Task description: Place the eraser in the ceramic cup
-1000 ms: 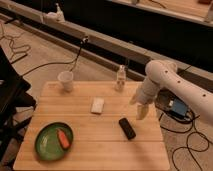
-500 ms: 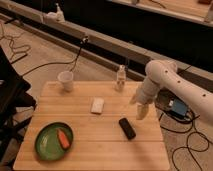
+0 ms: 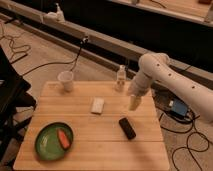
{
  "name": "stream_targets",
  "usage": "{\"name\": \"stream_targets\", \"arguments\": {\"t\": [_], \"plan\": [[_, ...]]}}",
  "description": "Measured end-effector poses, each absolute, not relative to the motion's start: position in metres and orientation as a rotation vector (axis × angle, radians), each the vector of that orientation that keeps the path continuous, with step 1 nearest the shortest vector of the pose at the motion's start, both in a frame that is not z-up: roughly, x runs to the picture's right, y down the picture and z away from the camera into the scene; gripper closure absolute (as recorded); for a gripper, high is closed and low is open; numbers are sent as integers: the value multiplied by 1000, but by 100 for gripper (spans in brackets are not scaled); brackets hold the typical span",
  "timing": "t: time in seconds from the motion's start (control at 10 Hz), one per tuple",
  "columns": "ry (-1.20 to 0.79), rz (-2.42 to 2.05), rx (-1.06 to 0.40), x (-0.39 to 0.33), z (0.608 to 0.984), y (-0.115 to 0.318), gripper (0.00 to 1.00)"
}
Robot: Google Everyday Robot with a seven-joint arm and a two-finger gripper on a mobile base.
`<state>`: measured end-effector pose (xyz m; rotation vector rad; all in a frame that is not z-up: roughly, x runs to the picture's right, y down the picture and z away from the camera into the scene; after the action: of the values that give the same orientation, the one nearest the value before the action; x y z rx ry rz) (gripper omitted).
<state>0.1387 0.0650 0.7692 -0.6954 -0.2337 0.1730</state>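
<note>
The eraser (image 3: pixel 127 128), a small black oblong block, lies on the wooden table (image 3: pixel 95 147) toward its right side. At the table's far left corner stands the white ceramic cup (image 3: pixel 65 80), upright. My gripper (image 3: pixel 134 103) hangs from the white arm over the right part of the table, above and just behind the eraser, not touching it. Nothing is held in it.
A flat white block (image 3: pixel 97 105) lies mid-table. A green plate (image 3: pixel 53 141) with an orange piece sits at the front left. A small clear bottle (image 3: pixel 120 78) stands at the back edge near the arm. Cables run over the floor around the table.
</note>
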Motion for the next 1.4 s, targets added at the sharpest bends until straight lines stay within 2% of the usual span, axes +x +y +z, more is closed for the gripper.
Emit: {"name": "stream_targets", "arguments": {"t": [0.4,1.0,1.2,1.4], "plan": [[-117,267,-618,133,796,81,35],[-33,289,-558,139,801,98,35],[-41,321,-600,141,803,109,35],[-57,398,-715,148,806,143,35]]}}
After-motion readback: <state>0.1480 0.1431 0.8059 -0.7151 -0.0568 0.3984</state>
